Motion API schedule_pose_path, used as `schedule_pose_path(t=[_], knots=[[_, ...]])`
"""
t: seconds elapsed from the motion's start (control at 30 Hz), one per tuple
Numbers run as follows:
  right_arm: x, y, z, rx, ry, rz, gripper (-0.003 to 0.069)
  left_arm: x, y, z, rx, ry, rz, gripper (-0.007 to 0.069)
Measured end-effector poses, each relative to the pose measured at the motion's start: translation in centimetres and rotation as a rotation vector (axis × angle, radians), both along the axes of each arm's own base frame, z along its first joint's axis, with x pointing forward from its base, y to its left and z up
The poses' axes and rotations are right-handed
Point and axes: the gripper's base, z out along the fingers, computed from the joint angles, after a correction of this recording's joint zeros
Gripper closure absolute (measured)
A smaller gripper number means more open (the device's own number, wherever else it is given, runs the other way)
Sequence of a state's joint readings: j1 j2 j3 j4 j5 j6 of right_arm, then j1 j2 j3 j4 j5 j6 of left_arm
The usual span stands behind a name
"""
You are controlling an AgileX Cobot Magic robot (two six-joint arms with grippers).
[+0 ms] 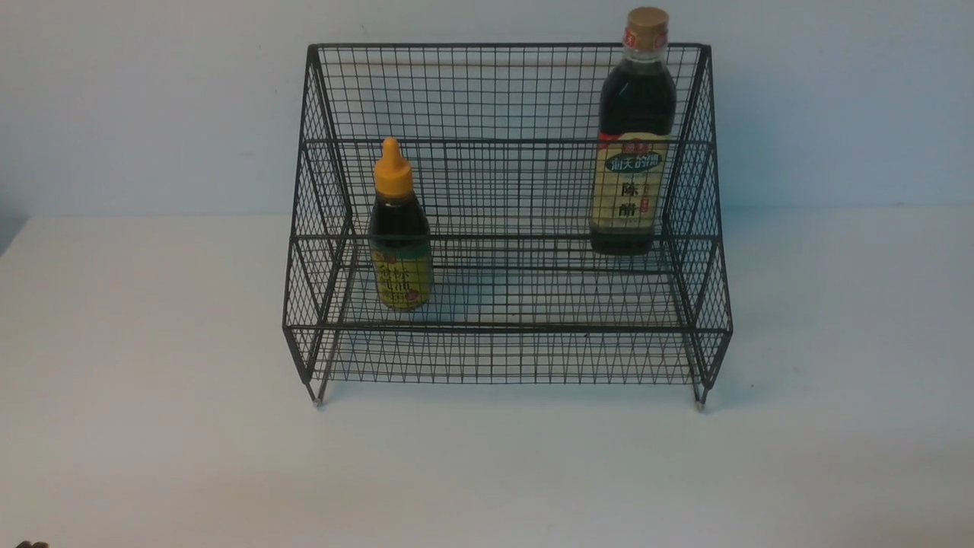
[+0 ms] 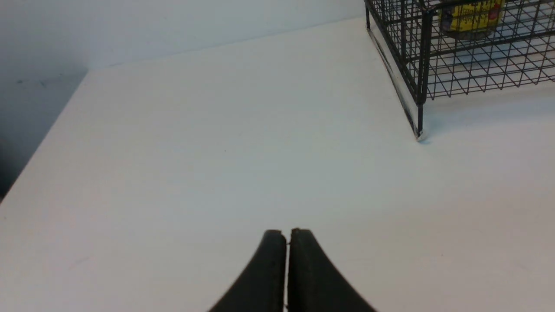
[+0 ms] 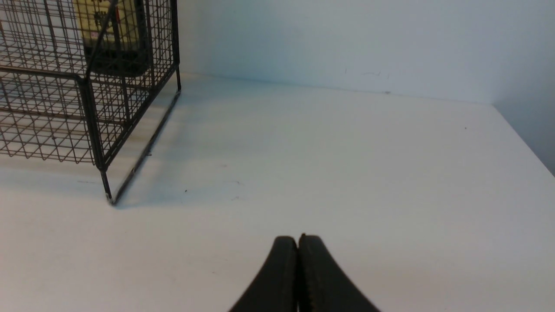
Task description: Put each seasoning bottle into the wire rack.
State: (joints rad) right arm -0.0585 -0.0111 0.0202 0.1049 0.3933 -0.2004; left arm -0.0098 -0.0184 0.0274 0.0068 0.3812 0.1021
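Observation:
The black wire rack [image 1: 502, 99] stands on the white table at the middle back. The small squat bottle [image 1: 399, 236] with orange pointed cap stands upright on the lower tier at the left. The taller bottle [image 1: 633, 137] with tan cap stands upright on the upper tier at the right. My left gripper [image 2: 288, 234] is shut and empty, low over the table, well apart from the rack's corner [image 2: 418, 86]; the small bottle's label [image 2: 470, 17] shows there. My right gripper [image 3: 298, 239] is shut and empty, apart from the rack [image 3: 93, 121]; the tall bottle's base [image 3: 115, 43] shows inside.
The white table [image 1: 152, 426] ends at a pale wall behind the rack. Its left edge [image 2: 39, 151] shows in the left wrist view and its right edge [image 3: 524, 143] in the right wrist view. A small dark piece [image 1: 30, 544] shows at the front view's bottom left corner.

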Motion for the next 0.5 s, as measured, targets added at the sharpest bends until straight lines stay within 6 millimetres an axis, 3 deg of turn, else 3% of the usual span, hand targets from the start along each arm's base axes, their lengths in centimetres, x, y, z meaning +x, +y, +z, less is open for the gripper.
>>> schedule_pose_path(t=[0.5], knots=[[0.00, 0.00, 0.00, 0.000, 0.000, 0.000, 0.0669, 0.00, -0.02, 0.00, -0.019, 0.000, 0.003, 0.0629]])
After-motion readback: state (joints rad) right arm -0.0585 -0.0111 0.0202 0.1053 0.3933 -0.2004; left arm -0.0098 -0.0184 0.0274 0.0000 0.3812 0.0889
